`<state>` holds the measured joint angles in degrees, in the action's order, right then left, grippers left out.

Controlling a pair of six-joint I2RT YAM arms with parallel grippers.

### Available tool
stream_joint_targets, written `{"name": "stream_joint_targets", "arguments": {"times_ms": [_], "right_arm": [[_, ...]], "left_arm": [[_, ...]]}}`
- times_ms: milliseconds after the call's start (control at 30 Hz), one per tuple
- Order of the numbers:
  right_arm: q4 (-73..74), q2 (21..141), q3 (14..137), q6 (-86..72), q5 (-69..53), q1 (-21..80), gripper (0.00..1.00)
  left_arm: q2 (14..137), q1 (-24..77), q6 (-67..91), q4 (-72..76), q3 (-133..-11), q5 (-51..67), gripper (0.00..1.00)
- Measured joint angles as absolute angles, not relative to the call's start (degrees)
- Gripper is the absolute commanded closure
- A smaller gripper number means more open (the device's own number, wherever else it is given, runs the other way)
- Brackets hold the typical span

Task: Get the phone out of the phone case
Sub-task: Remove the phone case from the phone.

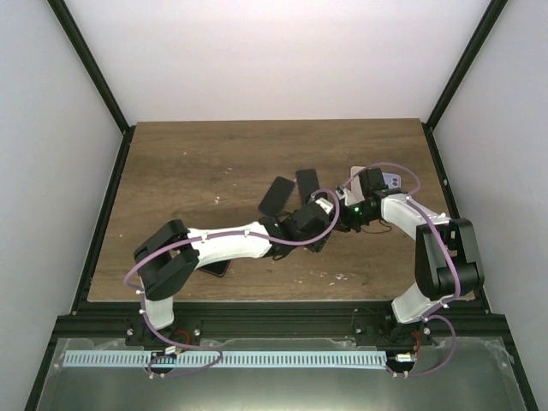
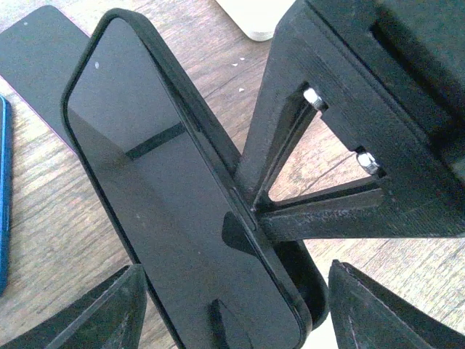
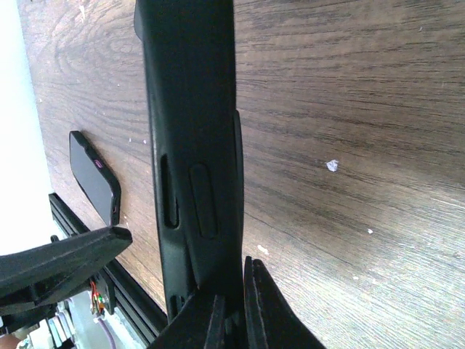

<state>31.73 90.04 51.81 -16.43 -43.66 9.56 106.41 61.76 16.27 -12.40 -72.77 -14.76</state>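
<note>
A black phone in a black case (image 2: pixel 182 196) is held up off the wooden table, with its dark screen facing the left wrist camera. It also shows edge-on in the right wrist view (image 3: pixel 192 109) and at the table's middle in the top view (image 1: pixel 306 183). My right gripper (image 3: pixel 234 287) is shut on the case's long edge near the side buttons; its fingers (image 2: pixel 327 211) pinch that edge. My left gripper (image 2: pixel 236 294) is open, one finger on each side of the phone's near end, not touching it.
A second dark phone or case (image 2: pixel 36 58) lies flat just left of the held one (image 1: pixel 276 197). A blue item (image 2: pixel 3 196) shows at the left edge, a white one (image 2: pixel 254 18) at the back. Another black case (image 3: pixel 94 178) lies near the front rail.
</note>
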Motion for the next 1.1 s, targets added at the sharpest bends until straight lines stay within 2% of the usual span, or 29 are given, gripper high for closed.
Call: {"name": "stream_joint_targets", "arguments": {"times_ms": [367,767,833,1000,1100], "right_arm": [[31.68,90.11,51.83,-16.6,-43.27,9.56,0.99],[31.03,90.08,51.83,-16.8,-44.21,9.56,0.99],[30.68,90.08,51.83,-16.84,-44.75,9.56,0.99],[29.74,90.11,51.86,-17.12,-45.87,9.56,0.99],[29.21,90.08,52.01,-17.37,-46.37,9.56,0.99]], "left_arm": [[108.9,64.05,14.5,-15.86,-75.42,-20.8,0.42],[109.56,65.8,13.34,-18.24,-76.09,-27.75,0.44],[109.56,66.02,12.95,-18.48,-76.09,-29.08,0.49],[109.56,66.7,11.14,-18.46,-76.09,-31.51,0.71],[109.56,66.98,10.44,-17.82,-76.09,-31.94,0.9]]}}
